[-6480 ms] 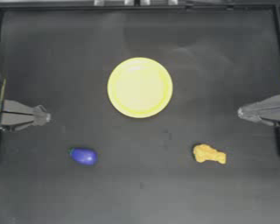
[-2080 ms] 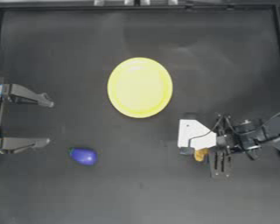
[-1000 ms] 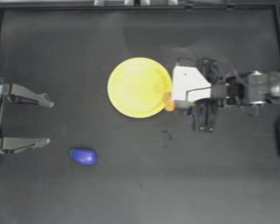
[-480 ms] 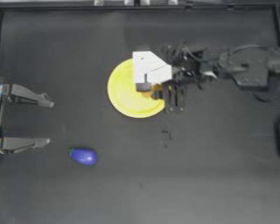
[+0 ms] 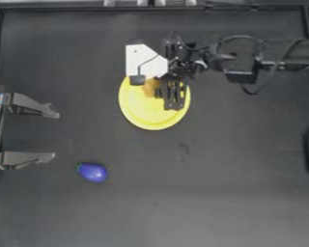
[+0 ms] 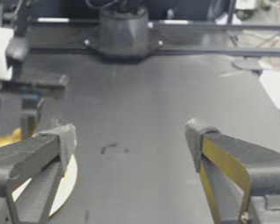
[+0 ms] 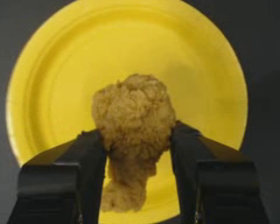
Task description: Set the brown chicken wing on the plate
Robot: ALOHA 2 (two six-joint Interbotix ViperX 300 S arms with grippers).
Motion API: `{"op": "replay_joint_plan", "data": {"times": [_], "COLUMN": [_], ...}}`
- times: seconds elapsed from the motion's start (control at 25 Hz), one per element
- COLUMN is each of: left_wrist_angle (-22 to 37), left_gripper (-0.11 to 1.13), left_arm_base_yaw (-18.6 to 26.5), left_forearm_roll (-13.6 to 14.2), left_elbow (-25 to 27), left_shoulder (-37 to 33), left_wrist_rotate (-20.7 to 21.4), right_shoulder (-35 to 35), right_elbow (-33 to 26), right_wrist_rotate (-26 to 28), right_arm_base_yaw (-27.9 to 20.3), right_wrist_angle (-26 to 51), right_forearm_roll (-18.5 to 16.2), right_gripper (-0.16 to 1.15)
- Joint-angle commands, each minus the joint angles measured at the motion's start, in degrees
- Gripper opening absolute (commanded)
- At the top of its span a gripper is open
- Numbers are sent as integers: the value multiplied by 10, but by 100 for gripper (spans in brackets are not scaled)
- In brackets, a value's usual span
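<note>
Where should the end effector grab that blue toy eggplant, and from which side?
Grip the blue toy eggplant across its narrower middle, coming straight down from above. It lies alone on the table, so both jaws can drop beside it. The open left end effector is nearest.

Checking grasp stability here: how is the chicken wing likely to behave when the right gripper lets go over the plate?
The brown chicken wing looks stiff: it keeps its lumpy shape between the jaws of the right gripper. Its rough, irregular surface probably resists slipping and rolling. Released over the plate, it would likely drop and settle rather than roll off. The left gripper is parked at the table's left side.
</note>
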Motion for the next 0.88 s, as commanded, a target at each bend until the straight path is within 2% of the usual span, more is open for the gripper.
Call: {"op": "replay_joint_plan", "data": {"times": [0.04,0.4,0.76,0.88], "left_wrist_angle": [-2,-2,-2,-2], "left_gripper": [103,103,103,103], "left_arm_base_yaw": [0,1,1,1], "left_forearm_roll": [-1,-1,-1,-1], "left_elbow": [-4,-4,-2,-2], "left_shoulder": [11,11,11,11], "left_wrist_rotate": [-1,-1,-2,-3], "right_shoulder": [8,46,53,53], "right_elbow": [-31,-48,-49,-49], "right_wrist_rotate": [-8,-37,-40,-41], "right_arm_base_yaw": [-1,-4,-12,-12], "right_wrist_angle": [3,3,0,0], "right_forearm_roll": [4,42,43,41], "right_gripper": [35,35,37,46]}}
